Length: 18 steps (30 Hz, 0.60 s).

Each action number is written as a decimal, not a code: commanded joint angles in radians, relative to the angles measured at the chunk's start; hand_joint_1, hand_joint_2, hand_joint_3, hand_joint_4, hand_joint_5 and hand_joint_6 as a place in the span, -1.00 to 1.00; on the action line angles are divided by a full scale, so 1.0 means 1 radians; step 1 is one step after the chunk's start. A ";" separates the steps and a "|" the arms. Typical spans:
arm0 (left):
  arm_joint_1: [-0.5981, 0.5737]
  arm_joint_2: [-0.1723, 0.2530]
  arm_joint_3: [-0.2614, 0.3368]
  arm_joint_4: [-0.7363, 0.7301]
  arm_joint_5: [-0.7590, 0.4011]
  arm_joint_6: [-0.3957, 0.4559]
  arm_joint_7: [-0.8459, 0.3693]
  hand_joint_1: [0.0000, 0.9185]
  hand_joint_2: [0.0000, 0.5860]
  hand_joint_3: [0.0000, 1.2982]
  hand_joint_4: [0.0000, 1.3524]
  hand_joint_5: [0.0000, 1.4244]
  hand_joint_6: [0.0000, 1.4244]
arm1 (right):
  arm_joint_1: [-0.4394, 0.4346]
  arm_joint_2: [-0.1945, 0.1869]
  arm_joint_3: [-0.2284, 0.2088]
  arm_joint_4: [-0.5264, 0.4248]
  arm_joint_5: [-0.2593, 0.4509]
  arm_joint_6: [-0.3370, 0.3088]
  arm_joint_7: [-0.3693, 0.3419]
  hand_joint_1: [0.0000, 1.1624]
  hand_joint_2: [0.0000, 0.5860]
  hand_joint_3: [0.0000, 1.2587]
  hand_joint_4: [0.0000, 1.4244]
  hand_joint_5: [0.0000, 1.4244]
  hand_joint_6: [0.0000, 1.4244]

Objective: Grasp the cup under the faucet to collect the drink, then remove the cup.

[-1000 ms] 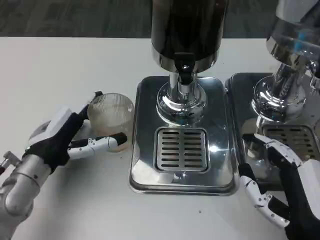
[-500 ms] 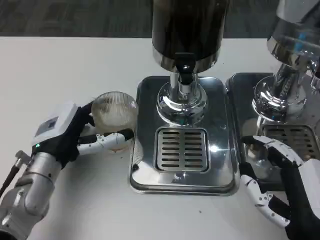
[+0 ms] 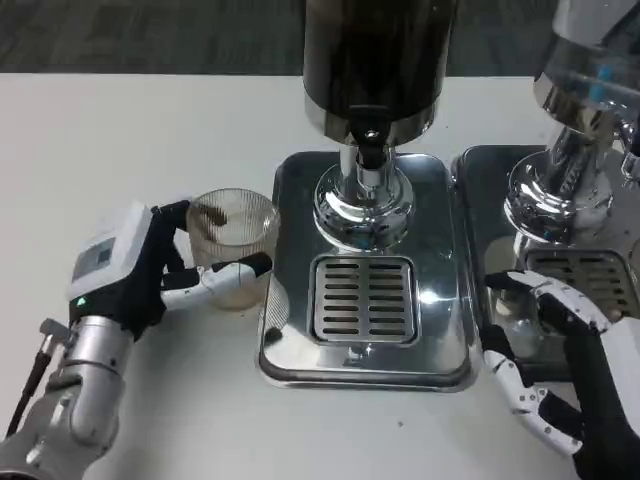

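clear ribbed cup (image 3: 232, 243), chrome slotted drip tray (image 3: 364, 298), white table (image 3: 120, 140)

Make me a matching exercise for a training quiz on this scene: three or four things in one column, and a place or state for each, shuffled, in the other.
Things:
1. cup
2. left robot hand
3. right robot hand
4. drip grate

Places or states:
A. fingers spread, holding nothing, beside the tray's right edge
B. bare, on the metal tray below the faucet
C. upright on the table, left of the tray
D. wrapped around the ribbed glass

Pairs: 1-C, 2-D, 3-A, 4-B
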<state>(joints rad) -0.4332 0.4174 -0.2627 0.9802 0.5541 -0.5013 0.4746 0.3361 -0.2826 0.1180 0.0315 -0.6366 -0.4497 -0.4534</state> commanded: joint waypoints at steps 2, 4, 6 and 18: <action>0.024 -0.014 -0.006 0.020 0.008 0.000 0.055 -0.24 -0.64 -0.01 0.19 0.59 1.00 | 0.011 0.000 -0.013 -0.015 0.011 -0.009 -0.004 -0.33 0.44 -0.41 -0.61 -0.67 -0.46; 0.030 -0.014 -0.003 0.022 0.008 -0.003 0.075 -0.23 -0.62 0.02 0.22 0.62 1.00 | 0.012 0.001 -0.013 -0.016 0.013 -0.011 -0.003 -0.33 0.44 -0.41 -0.61 -0.67 -0.46; 0.037 -0.014 0.001 0.024 0.001 -0.009 0.086 -0.22 -0.60 0.04 0.25 0.65 1.00 | 0.014 0.002 -0.012 -0.014 0.017 -0.015 -0.004 -0.32 0.44 -0.41 -0.61 -0.67 -0.46; 0.127 0.017 0.061 -0.064 -0.048 -0.087 0.120 -0.22 -0.60 0.08 0.31 0.69 1.00 | 0.020 0.007 -0.010 -0.011 0.023 -0.023 -0.010 -0.32 0.44 -0.41 -0.60 -0.67 -0.46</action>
<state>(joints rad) -0.3363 0.4143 -0.2289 0.9579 0.5276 -0.5601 0.5752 0.3487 -0.2791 0.1170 0.0292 -0.6219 -0.4549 -0.4535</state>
